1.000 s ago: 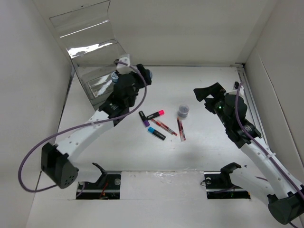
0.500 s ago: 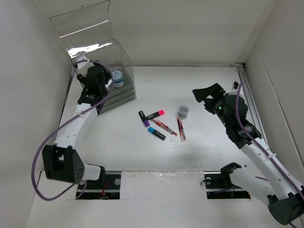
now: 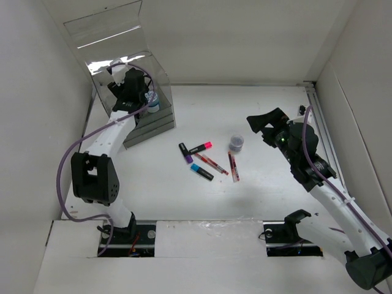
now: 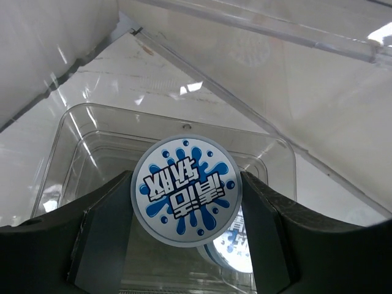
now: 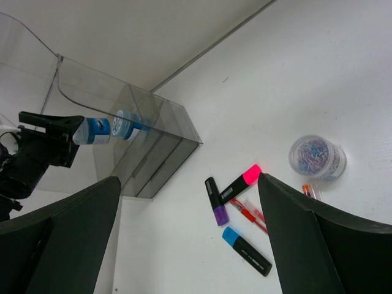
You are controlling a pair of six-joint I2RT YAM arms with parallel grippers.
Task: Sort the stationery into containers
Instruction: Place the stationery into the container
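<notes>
My left gripper [image 3: 135, 90] is shut on a round blue-white tub [image 4: 187, 190] and holds it over the open top of the clear organizer [image 3: 156, 125]. A second blue-white tub [image 4: 237, 250] lies inside the organizer just below; it also shows in the top view [image 3: 152, 99]. On the table lie three black markers, with pink [image 3: 201, 147], purple [image 3: 185, 152] and blue [image 3: 201, 172] caps, and four red pens [image 3: 211, 163] [image 3: 233, 166]. My right gripper [image 3: 263, 125] is open and empty, raised to the right of them.
A small clear tub of paper clips [image 3: 236, 143] stands right of the markers. The organizer's tall lid [image 3: 107, 33] stands open against the back left corner. White walls close the table on the left, back and right.
My left arm has swung left and back, away from the markers, and now holds its tub over the organizer's open top. The right arm has barely moved.
</notes>
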